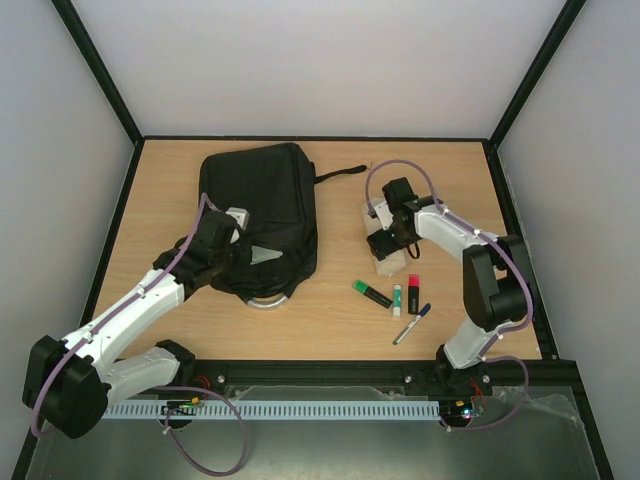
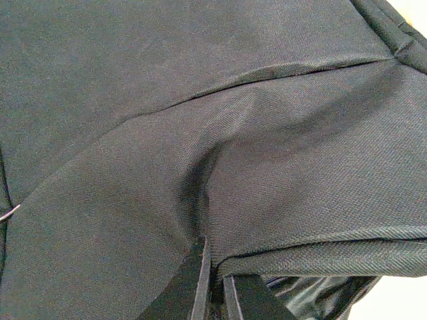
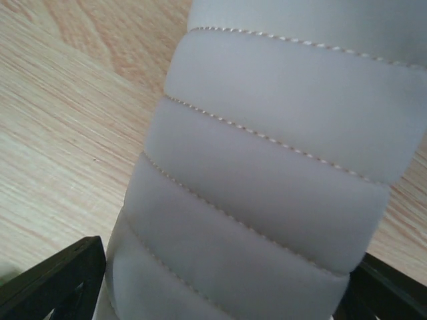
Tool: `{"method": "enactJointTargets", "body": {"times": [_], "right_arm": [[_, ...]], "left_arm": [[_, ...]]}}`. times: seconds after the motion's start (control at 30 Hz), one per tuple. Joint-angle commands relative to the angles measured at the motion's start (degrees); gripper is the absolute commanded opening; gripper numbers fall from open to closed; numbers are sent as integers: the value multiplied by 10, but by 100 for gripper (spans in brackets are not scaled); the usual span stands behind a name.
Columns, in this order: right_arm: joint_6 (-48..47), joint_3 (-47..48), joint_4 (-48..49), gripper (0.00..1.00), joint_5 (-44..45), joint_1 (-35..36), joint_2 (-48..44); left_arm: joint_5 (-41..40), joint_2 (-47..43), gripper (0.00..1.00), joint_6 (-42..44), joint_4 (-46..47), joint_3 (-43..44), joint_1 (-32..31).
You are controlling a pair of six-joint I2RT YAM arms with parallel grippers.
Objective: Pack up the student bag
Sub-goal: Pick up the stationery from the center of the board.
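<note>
Black student bag point(image 1: 265, 200) lying left-centre on bench point(image 1: 330, 320), left fingers point(image 2: 190, 287) pinching its fabric; right fingers point(image 3: 53, 280) flanking white quilted pouch point(image 3: 267, 187), clamp uncertain: hold opening high, seat grip before lifting.

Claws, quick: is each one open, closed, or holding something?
Left claw: closed, pinching the bag fabric.
Right claw: a finger on either side of the white pouch; whether it is squeezing cannot be told.
</note>
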Motion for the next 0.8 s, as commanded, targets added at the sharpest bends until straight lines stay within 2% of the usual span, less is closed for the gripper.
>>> {"method": "enactJointTargets", "body": {"times": [0.0,0.2,0.33,0.53,0.77], "right_arm": [[12,1,-54,85,-39,-1,-31],[2,-20,-33,71,-41,0,-41],[-6,-35,-22,55,-58,0,-28],[-13,-45,-12,44,-62,17,-39],[-13,-18,-21,25,-85,21,-65]], "left_arm": [[-7,-4,2,-1,14,-5,9],[-7,-2,2,-1,15,-4,8],[-5,0,2,-1,15,-4,9],[-5,1,2,-1,14,-4,9],[-7,1,2,-1,13,-4,11]]}}
